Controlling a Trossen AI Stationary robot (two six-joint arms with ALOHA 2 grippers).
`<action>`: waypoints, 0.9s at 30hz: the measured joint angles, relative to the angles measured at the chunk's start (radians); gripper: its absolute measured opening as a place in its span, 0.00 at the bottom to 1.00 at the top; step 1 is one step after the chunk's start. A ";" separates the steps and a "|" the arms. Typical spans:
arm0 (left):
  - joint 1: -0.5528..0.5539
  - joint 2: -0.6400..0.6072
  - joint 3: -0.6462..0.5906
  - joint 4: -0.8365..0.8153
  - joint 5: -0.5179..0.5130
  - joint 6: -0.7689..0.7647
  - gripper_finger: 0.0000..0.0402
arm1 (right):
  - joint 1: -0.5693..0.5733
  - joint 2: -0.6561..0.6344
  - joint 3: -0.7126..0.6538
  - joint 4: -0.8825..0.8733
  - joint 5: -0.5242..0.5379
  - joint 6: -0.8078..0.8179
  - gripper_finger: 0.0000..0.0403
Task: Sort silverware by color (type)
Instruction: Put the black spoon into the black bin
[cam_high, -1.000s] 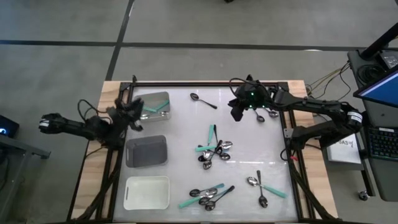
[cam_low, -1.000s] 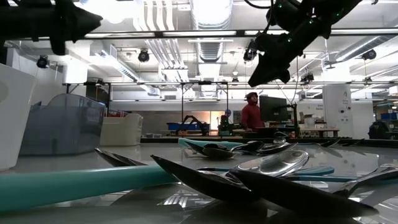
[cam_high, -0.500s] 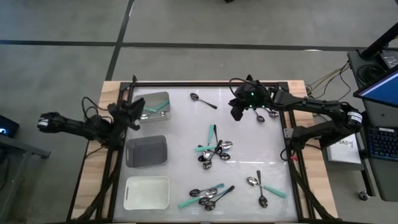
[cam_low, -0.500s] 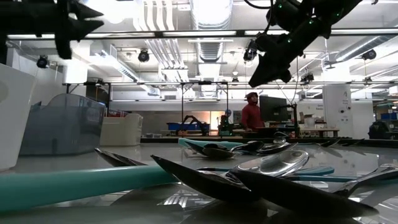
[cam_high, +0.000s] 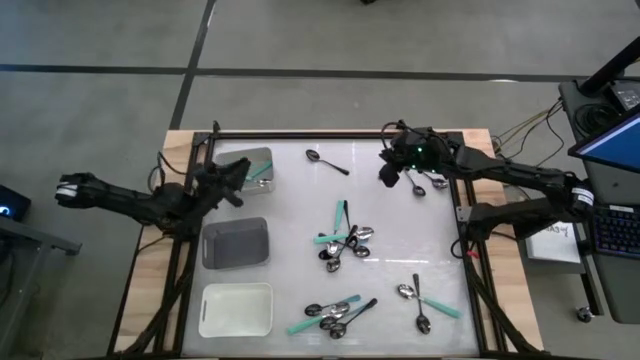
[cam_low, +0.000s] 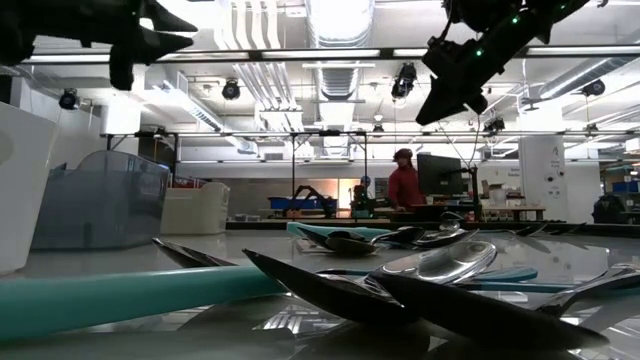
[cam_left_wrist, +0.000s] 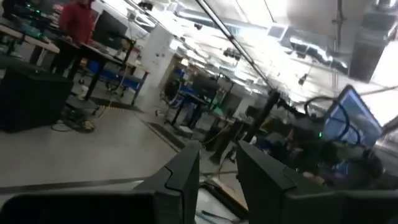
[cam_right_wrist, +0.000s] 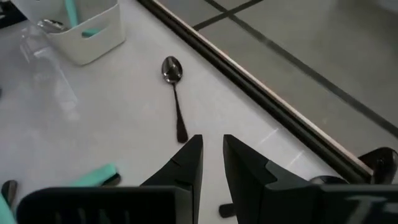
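- The right gripper hangs above the table with nothing in it, its fingers a small gap apart.
- A black spoon lies just ahead of it.
- More spoons lie in heaps farther off.
- The left gripper is over the clear tray, fingers apart, holding nothing.
- No writing can be read.

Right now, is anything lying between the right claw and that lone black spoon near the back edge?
No. In the high view, the table between the right gripper and the black spoon is bare; the right wrist view shows the same.
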 joint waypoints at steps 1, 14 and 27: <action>0.000 0.021 0.012 -0.002 0.000 0.009 0.22 | 0.000 -0.005 0.000 -0.005 0.000 -0.001 0.13; 0.057 0.375 0.428 -0.504 -0.007 0.067 0.22 | 0.014 -0.030 -0.044 -0.162 0.024 0.055 0.13; 0.266 0.696 0.705 -1.231 0.170 -0.136 0.22 | 0.013 -0.030 -0.102 -0.189 0.053 0.091 0.14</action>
